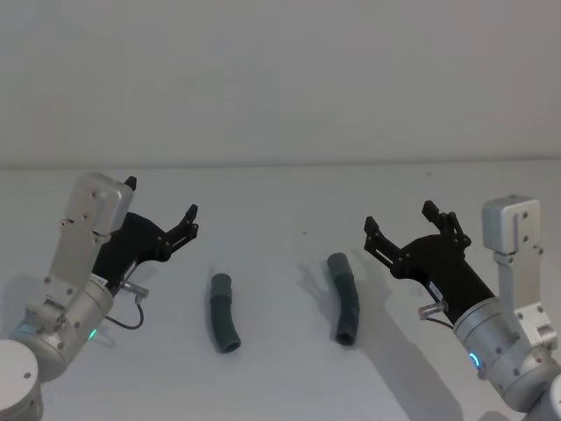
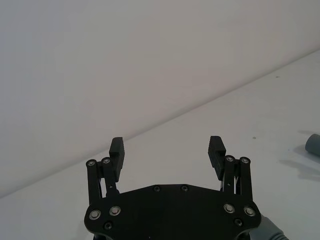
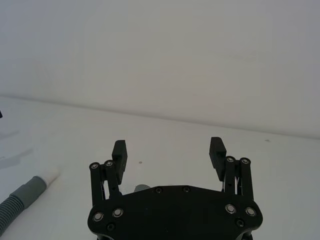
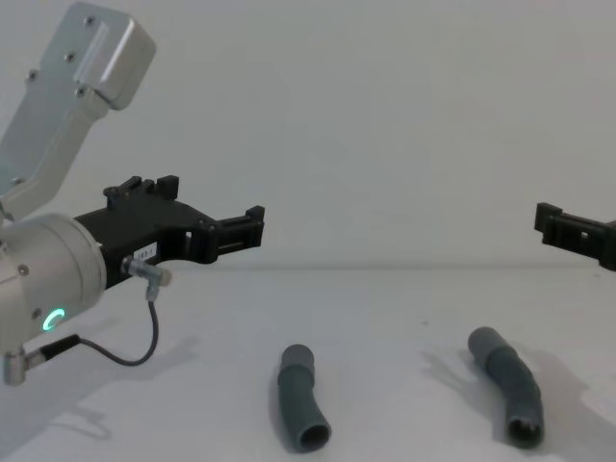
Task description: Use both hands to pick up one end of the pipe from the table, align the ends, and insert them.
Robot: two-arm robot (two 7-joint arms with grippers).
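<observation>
Two dark grey bent pipe pieces lie apart on the white table point(image 1: 280, 368). The left piece point(image 1: 223, 313) point(image 4: 302, 409) is a little shorter than the right piece point(image 1: 344, 298) point(image 4: 507, 385). In the right wrist view a ribbed grey piece point(image 3: 20, 202) ends in a grey cuff point(image 3: 48, 176). A grey pipe end point(image 2: 313, 145) shows at the edge of the left wrist view. My left gripper point(image 1: 161, 198) point(image 2: 166, 145) point(image 4: 252, 219) hovers open, left of the left piece. My right gripper point(image 1: 400, 217) point(image 3: 168, 146) hovers open, right of the right piece. Neither touches a pipe.
The table's back edge point(image 1: 280, 164) meets a plain wall. A thin black cable point(image 4: 125, 356) loops under my left wrist. Bare table lies between and in front of the two pieces.
</observation>
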